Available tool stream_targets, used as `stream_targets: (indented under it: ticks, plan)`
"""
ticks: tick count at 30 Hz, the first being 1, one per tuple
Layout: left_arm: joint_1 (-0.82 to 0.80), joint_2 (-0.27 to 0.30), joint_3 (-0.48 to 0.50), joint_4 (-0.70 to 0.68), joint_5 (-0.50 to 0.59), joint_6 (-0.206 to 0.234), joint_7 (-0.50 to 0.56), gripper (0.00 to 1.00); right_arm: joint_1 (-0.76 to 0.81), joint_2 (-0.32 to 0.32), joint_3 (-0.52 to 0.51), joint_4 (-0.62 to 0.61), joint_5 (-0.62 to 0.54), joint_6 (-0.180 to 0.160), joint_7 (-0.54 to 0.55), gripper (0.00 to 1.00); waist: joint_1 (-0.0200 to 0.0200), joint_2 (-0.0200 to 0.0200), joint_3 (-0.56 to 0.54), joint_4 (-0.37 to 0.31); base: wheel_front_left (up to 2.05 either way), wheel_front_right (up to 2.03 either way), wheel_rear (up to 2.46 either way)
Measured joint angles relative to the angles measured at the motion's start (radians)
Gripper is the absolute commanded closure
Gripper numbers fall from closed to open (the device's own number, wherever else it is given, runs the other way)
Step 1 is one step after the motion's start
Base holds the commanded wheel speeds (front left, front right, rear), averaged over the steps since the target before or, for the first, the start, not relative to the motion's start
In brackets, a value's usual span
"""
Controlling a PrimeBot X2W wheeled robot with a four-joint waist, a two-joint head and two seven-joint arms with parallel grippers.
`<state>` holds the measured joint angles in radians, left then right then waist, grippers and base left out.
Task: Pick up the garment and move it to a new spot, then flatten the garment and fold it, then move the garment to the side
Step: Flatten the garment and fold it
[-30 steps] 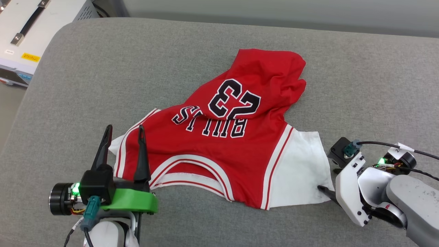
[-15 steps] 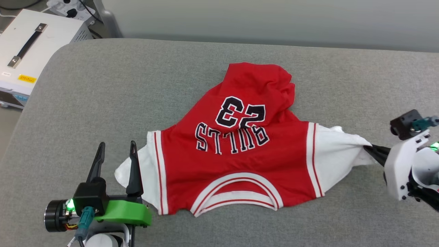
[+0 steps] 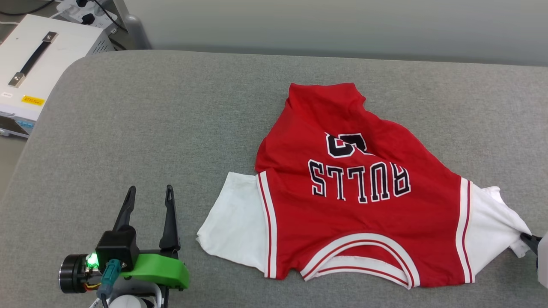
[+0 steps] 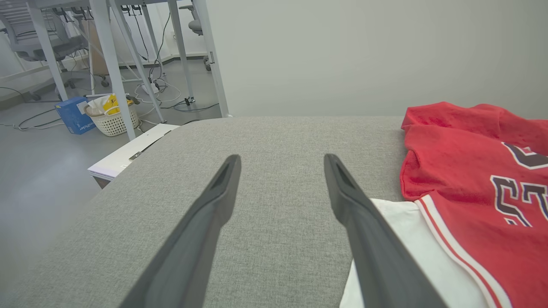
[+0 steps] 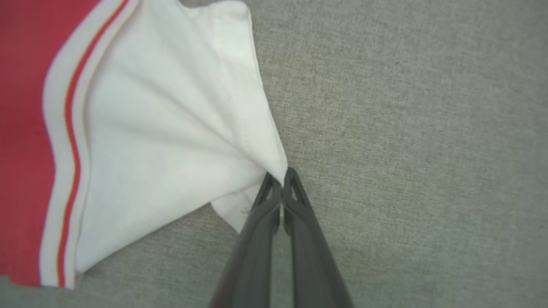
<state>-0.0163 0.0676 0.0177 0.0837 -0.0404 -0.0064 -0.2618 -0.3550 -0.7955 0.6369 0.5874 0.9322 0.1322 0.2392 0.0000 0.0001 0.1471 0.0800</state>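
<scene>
The garment [image 3: 355, 222] lies print-up on the grey cushion [image 3: 150, 128], collar toward me, its red body rumpled at the far end. My right gripper [image 3: 525, 238] at the right edge is shut on the tip of the white sleeve [image 5: 171, 128]; the right wrist view shows the cloth pinched between the closed fingers [image 5: 295, 201]. My left gripper [image 3: 148, 193] stands open at the lower left, empty, a short way left of the other white sleeve [image 3: 233, 222]. In the left wrist view that sleeve [image 4: 428, 261] lies beside the right finger [image 4: 355, 209].
A white equipment box [image 3: 38, 55] with a black handle sits off the cushion's far left corner. A wall runs behind the cushion. The left wrist view shows desk legs and a basket [image 4: 112, 122] on the floor beyond the cushion's edge.
My right gripper has dragged the garment to the right by its sleeve, out from under the left gripper's fingers. The shirt's body has spread out somewhat. The camera has also shifted.
</scene>
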Motion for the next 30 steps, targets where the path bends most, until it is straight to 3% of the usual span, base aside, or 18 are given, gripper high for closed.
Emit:
stream_targets:
  ticks: [1,2,3,10,16,20,26,30]
  plan:
    - [0.0,0.001,0.0,0.005,0.0,-0.006,0.0,0.0,0.004,0.005,-0.005,0.007,0.005,0.0,-0.009,1.0,0.0,0.0,-0.002,0.001,0.0,0.0,0.0]
    - [0.0,0.002,0.001,0.01,0.0,-0.009,0.0,0.0,0.006,0.011,-0.011,0.01,0.014,0.0,-0.022,0.91,0.0,0.0,-0.004,0.002,0.0,0.0,0.0]
    - [0.0,0.003,0.001,0.014,0.001,-0.015,0.0,0.0,0.007,0.016,-0.017,0.011,0.022,0.0,-0.035,0.0,0.0,0.0,-0.006,0.002,0.0,0.0,0.0]
    - [-0.036,0.073,-0.012,0.044,0.012,-0.072,0.0,0.0,0.007,0.03,-0.067,-0.016,-0.016,0.0,-0.204,0.0,0.0,0.0,-0.033,0.004,0.0,0.0,0.0]
    - [-0.135,0.18,-0.089,0.123,-0.021,-0.115,0.018,0.0,0.009,0.052,-0.157,-0.058,-0.127,0.0,-0.339,0.0,0.0,0.0,-0.055,0.005,0.0,0.0,0.0]
    - [-0.219,0.27,-0.233,0.137,-0.148,-0.12,0.165,0.0,0.037,0.088,-0.211,-0.099,-0.193,0.0,-0.36,0.0,0.0,0.0,-0.061,-0.002,0.0,0.0,0.0]
    - [-0.321,0.426,-0.467,0.097,-0.441,-0.121,0.542,0.0,0.089,0.138,-0.292,-0.174,-0.282,0.0,-0.327,0.0,0.0,0.0,-0.057,-0.013,0.0,0.0,0.0]
    - [-0.384,0.506,-0.584,0.046,-0.574,-0.121,0.71,0.0,0.113,0.162,-0.338,-0.219,-0.317,0.0,-0.292,0.0,0.0,-0.0001,-0.051,-0.019,0.0,0.0,0.0]
